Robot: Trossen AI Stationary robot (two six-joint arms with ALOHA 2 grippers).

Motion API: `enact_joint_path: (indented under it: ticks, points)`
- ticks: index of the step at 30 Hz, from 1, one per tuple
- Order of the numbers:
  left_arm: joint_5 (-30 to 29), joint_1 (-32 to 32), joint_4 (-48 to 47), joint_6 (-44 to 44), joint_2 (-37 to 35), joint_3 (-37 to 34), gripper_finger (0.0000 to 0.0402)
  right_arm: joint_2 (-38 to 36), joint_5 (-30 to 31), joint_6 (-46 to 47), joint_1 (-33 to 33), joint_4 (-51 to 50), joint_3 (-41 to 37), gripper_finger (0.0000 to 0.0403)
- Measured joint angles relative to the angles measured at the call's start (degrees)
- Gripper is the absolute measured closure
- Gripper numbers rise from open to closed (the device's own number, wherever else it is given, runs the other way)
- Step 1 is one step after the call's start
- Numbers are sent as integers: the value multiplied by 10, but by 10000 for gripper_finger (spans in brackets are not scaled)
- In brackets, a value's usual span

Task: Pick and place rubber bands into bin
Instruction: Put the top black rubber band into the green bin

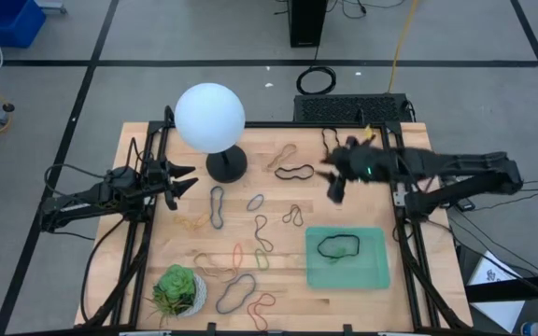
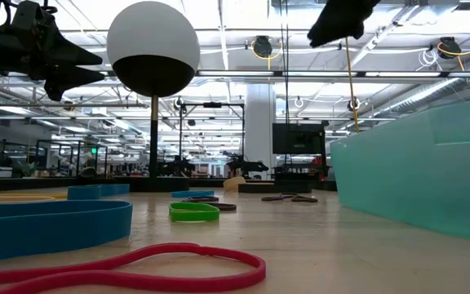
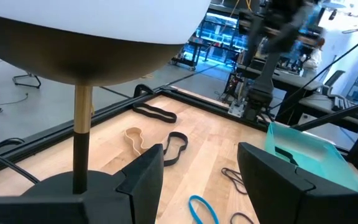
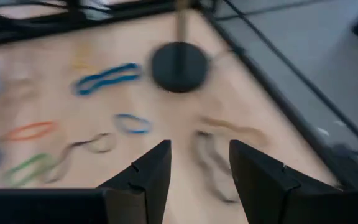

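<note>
From the left of the wooden table (image 1: pixel 157 257), we find the left gripper (image 1: pixel 183 181) hovering beside the black base of the globe lamp (image 1: pixel 210 117), its jaws spread and nothing between them. A small potted succulent (image 1: pixel 177 290) sits at the near left corner. Across the middle, the rubber bands (image 1: pixel 250 238) lie scattered flat on the wood, in black, tan, orange, blue and green, most of them apart from one another, a few overlapping. Farther right, the right gripper (image 1: pixel 334 184) hangs above the table's far side near a black band (image 1: pixel 294 172), its jaws parted and empty. At the near right stands the bin (image 1: pixel 375 271), a shallow mint-green tray with one black loop (image 1: pixel 337 246) already inside.

We judge the bands to be very light, soft and floppy; they should fold rather than resist, and could stretch or snap back if snagged. The best hold looks like a pinch across one strand where a loop lies clear of its neighbours, fingertips pressed down to the wood.

The tabletop is pale butcher-block, framed in black rails; beyond it we see a large workshop with strip lighting, benches and cables on a grey floor
</note>
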Motion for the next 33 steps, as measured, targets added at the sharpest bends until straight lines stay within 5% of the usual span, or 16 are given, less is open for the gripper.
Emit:
enact_joint_path:
  ticks: [9, 16, 33]
  points:
    - [0, 0, -1, 0, 0, 0, 190, 97, -12, -59, -183, -161, 137, 248]
    - [0, 0, -7, 1, 0, 0, 190, 193, -99, -91, -289, -194, 179, 248]
    - [2, 0, -16, -10, 0, 0, 190, 394, -136, -109, -342, -231, 172, 248]
